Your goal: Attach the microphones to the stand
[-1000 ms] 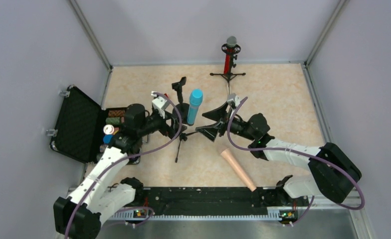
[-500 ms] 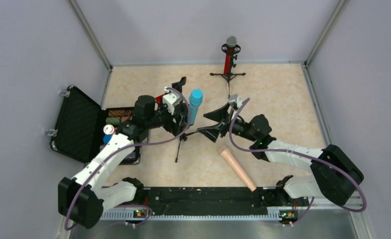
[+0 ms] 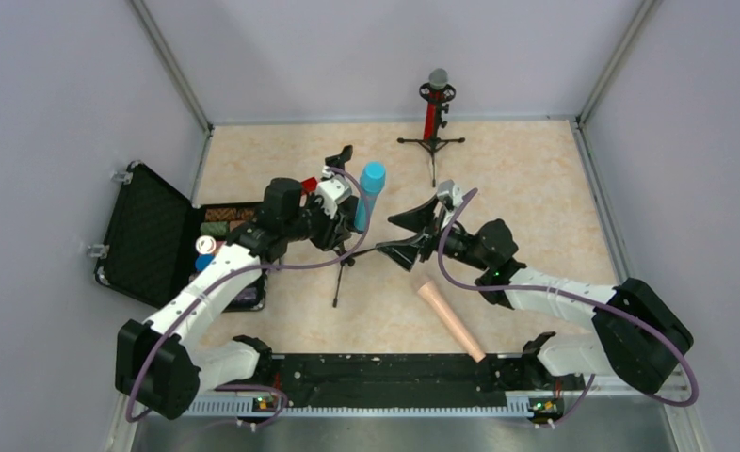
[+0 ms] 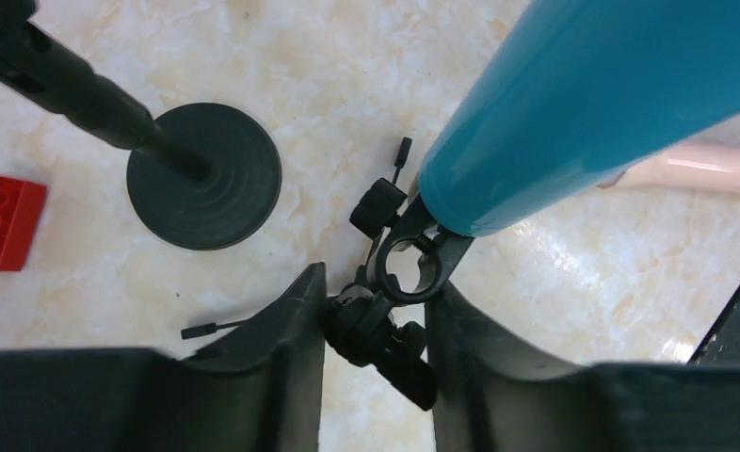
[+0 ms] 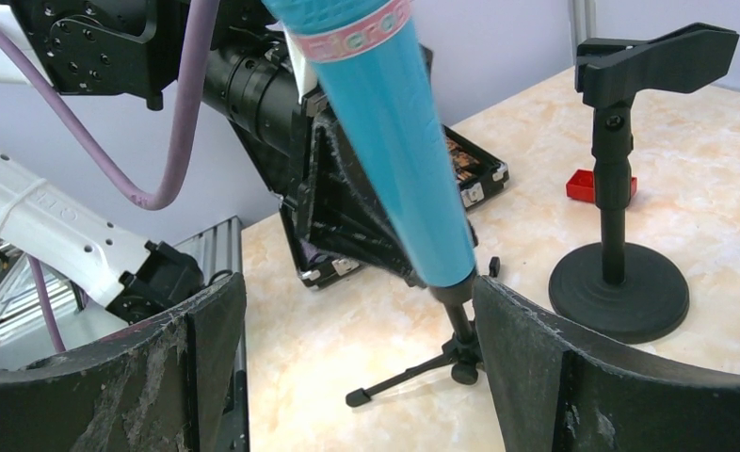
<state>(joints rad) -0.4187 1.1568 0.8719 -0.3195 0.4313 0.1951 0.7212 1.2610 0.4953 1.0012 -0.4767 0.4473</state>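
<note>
**Bracketing from both sides**

Straddling the neck of the tripod stand with the left gripper, jaws either side of it just below the cyan microphone (pinching or merely close, cannot tell). Facing that stand with the right gripper, jaws spread wide and empty. Finding the cyan microphone upright in its clip at the middle of the bench, the red microphone upright in a far stand, the pink microphone flat on the bench near the right arm.
</note>
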